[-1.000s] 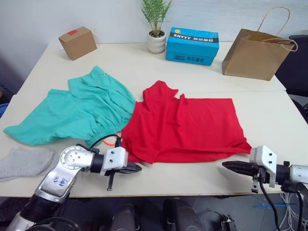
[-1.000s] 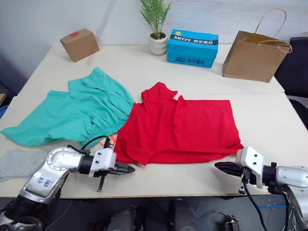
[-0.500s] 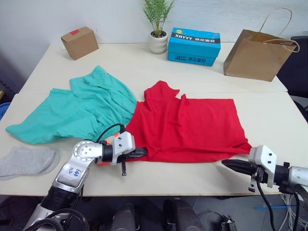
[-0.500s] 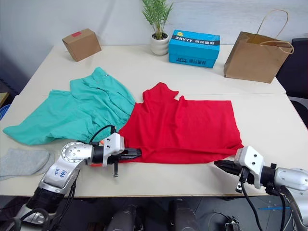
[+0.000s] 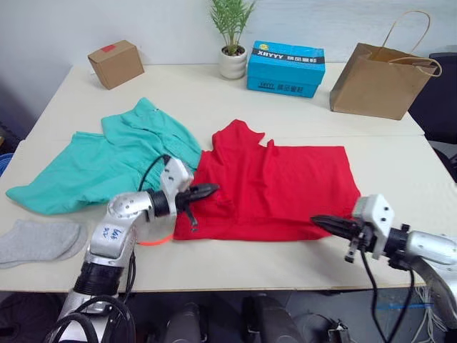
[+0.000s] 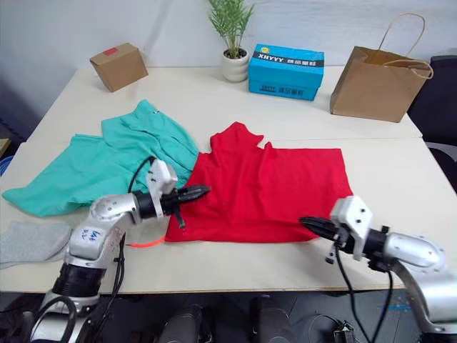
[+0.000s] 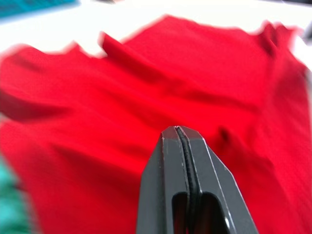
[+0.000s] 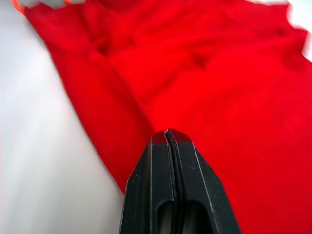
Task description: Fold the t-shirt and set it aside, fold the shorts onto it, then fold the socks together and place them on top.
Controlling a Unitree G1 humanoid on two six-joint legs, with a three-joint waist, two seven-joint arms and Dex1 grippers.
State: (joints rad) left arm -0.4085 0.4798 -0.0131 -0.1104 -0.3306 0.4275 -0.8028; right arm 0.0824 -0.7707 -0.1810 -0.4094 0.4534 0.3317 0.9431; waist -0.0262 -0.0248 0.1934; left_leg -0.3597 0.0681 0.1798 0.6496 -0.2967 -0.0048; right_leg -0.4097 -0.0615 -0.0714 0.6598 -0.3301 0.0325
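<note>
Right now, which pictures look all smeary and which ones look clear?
Left wrist view: the t-shirt is smeared, while the left claw looks crisp. Right wrist view: the red cloth is soft and blurry, sharper near the right claw. Left eye view: clear, evenly lit, soft shadows under the shorts.

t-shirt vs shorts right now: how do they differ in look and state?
The t-shirt is bright red; the shorts are teal-green with a neon orange drawstring. The t-shirt lies on the robot's right half of the table, the shorts on its left. The left gripper is above the t-shirt's left part, the right gripper by its near edge; none is at the shorts. Both garments lie rumpled and unfolded.
</note>
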